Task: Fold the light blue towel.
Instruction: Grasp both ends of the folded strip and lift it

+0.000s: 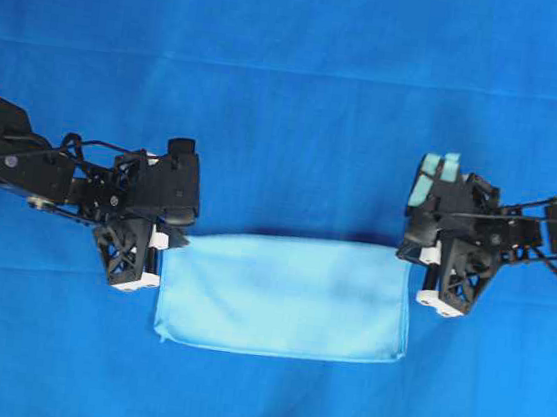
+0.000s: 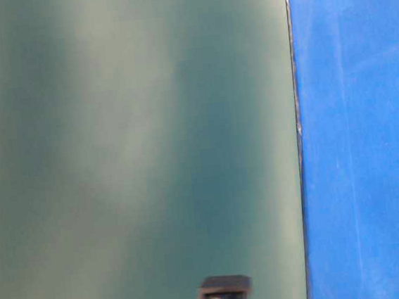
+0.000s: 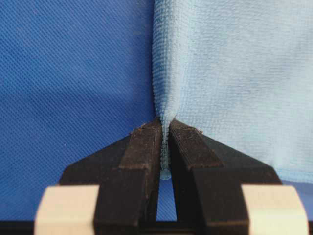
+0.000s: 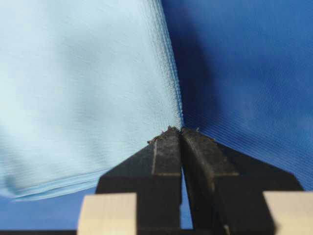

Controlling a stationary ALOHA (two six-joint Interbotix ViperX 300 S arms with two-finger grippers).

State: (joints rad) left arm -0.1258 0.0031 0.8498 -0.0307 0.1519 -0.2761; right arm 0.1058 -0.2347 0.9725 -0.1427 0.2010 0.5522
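- The pale sky-blue microfibre towel (image 1: 284,295) lies in the middle of the tabletop, on the darker royal-blue table covering (image 1: 294,69), as a wide rectangle with doubled layers showing along its near edge.
- The left end effector (image 3: 165,128) sits at the towel's left side, its black fingers (image 3: 142,152) pressed together on the towel's edge; a thin strip of the pale cloth runs down between them in the left wrist view.
- The right end effector (image 4: 180,131) is at the towel's right side, fingers (image 4: 166,156) pressed together with the tips meeting right at the hemmed edge, pinching it.
- From above, both black arms reach in from the sides, the left end effector (image 1: 152,255) touching the towel's upper left corner area and the right end effector (image 1: 431,281) touching its upper right.
- In the right wrist view the cloth (image 4: 83,93) rises slightly toward the pinch, and stacked layers show at its lower edge.
- The table-level view is mostly a blurred grey-green surface (image 2: 129,156), with a strip of the blue covering (image 2: 360,134) at the right.
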